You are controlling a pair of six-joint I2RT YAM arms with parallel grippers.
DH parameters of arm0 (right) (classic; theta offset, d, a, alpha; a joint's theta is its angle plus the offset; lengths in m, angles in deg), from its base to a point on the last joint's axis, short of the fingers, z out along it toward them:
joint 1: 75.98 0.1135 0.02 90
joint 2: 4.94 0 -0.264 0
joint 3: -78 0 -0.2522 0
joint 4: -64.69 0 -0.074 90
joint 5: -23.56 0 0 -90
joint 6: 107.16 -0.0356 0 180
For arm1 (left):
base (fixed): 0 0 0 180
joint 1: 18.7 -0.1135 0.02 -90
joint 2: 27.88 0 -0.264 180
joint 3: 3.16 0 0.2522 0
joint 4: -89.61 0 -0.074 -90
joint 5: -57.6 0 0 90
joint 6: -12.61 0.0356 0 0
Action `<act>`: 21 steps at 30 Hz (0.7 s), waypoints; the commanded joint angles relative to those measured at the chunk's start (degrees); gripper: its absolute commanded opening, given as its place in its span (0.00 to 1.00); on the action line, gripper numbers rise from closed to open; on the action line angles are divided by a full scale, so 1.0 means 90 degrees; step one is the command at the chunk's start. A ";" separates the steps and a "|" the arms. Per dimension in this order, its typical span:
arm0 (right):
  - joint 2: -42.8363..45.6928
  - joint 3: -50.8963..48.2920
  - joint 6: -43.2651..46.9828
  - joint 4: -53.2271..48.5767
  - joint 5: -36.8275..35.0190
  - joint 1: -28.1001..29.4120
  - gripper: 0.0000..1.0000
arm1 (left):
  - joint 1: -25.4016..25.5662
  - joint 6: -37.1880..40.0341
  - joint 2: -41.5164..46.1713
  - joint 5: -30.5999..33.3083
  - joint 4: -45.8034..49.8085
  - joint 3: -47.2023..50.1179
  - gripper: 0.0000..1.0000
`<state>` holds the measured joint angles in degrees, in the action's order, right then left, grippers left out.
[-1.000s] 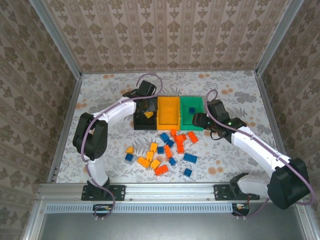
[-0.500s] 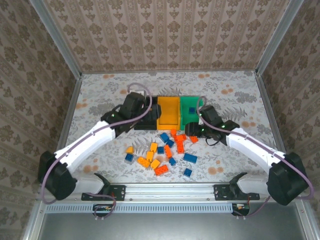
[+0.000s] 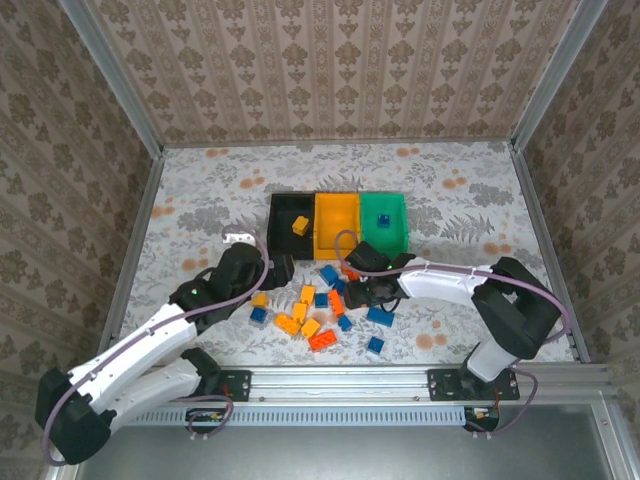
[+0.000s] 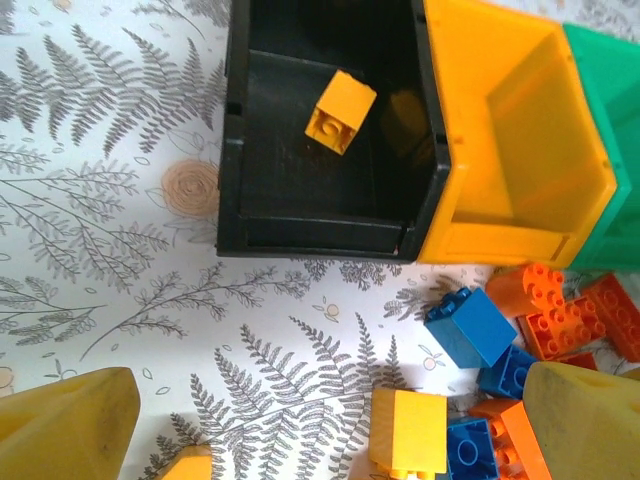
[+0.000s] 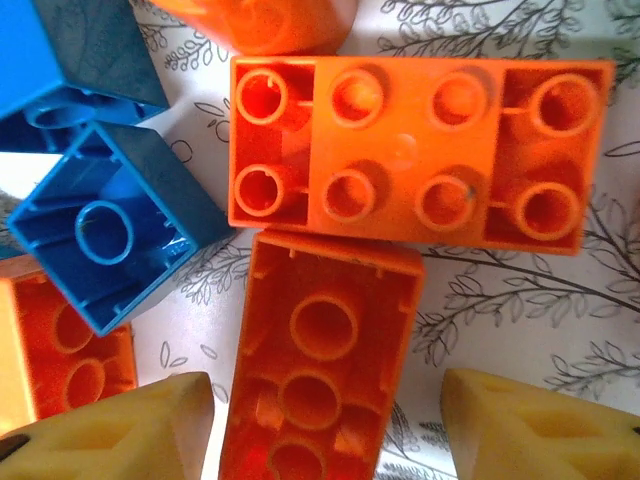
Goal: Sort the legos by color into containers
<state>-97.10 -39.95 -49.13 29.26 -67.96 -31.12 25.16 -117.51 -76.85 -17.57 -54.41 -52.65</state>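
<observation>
The legos [image 3: 308, 294], blue, red-orange and yellow-orange, lie scattered on the fern-patterned counter [image 3: 200, 190] just in front of the three joined bins. One yellow-orange brick [image 4: 340, 112] already sits in the black bin [image 4: 300, 190]. The yellow-orange bin [image 4: 520, 180] is joined to the black one, and the green bin [image 4: 600, 90] comes after it. The right claw [image 5: 325, 435] is low over the pile. Its jaws are spread to either side of an upturned red-orange brick [image 5: 320, 340] and are not clenched on it. Touching that brick's far end is a studs-up red-orange two-by-four [image 5: 420, 150], with a hollow-side-up blue brick [image 5: 110, 240] beside it. The left claw [image 4: 330, 400] hangs released above the counter near the black bin, grasping nothing.
</observation>
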 commanded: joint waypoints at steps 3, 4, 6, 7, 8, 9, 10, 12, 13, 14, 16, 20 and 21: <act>-0.0248 0.0227 -0.0195 -0.0299 -0.0658 0.0093 0.54 | 0.0010 -0.0137 0.0234 0.0393 0.0057 0.0140 1.00; -0.0260 0.0213 -0.0222 -0.0336 -0.0730 0.0092 0.50 | 0.0009 -0.0128 0.0234 0.0393 0.0050 0.0151 1.00; -0.0213 0.0162 -0.0249 -0.0346 -0.0811 0.0088 0.43 | -0.0006 -0.0127 0.0234 0.0410 0.0040 0.0176 1.00; -0.0155 0.0130 -0.0254 -0.0337 -0.0834 0.0093 0.39 | 0.0000 -0.0124 0.0233 0.0413 0.0021 0.0197 1.00; -0.0069 0.0084 -0.0268 -0.0345 -0.0872 0.0084 0.36 | -0.0006 -0.0142 0.0228 0.0436 0.0021 0.0205 1.00; 0.0030 0.0053 -0.0273 -0.0346 -0.0917 0.0084 0.34 | -0.0011 -0.0152 0.0236 0.0425 0.0010 0.0207 1.00; 0.0189 0.0004 -0.0271 -0.0364 -0.0969 0.0079 0.31 | -0.0019 -0.0143 0.0230 0.0408 -0.0007 0.0210 1.00; 0.0571 -0.0079 -0.0243 -0.0425 -0.1000 0.0036 0.28 | -0.0032 -0.0118 0.0239 0.0376 -0.0014 0.0200 1.00; 0.0804 -0.0083 -0.0207 -0.0510 -0.1018 0.0009 0.26 | -0.0039 -0.0091 0.0245 0.0364 -0.0007 0.0210 1.00; 0.1029 -0.0051 -0.0147 -0.0635 -0.1023 -0.0029 0.25 | -0.0039 -0.0092 0.0260 0.0381 0.0019 0.0210 1.00; 0.1489 0.0115 0.0067 -0.0824 -0.0935 -0.0099 0.23 | -0.0043 -0.0068 0.0278 0.0383 0.0056 0.0229 1.00; 0.1633 0.1078 0.0600 -0.1282 -0.0570 -0.0285 0.23 | -0.0056 -0.0179 0.0386 0.0367 0.0133 0.0384 1.00; 0.1478 0.1356 0.0687 -0.1303 -0.0518 -0.0316 0.23 | -0.0058 -0.0236 0.0434 0.0356 0.0129 0.0456 1.00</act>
<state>-82.87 -33.63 -46.98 20.60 -74.36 -33.13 25.09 -118.16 -74.40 -15.16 -54.32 -50.39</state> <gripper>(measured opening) 0.327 0.997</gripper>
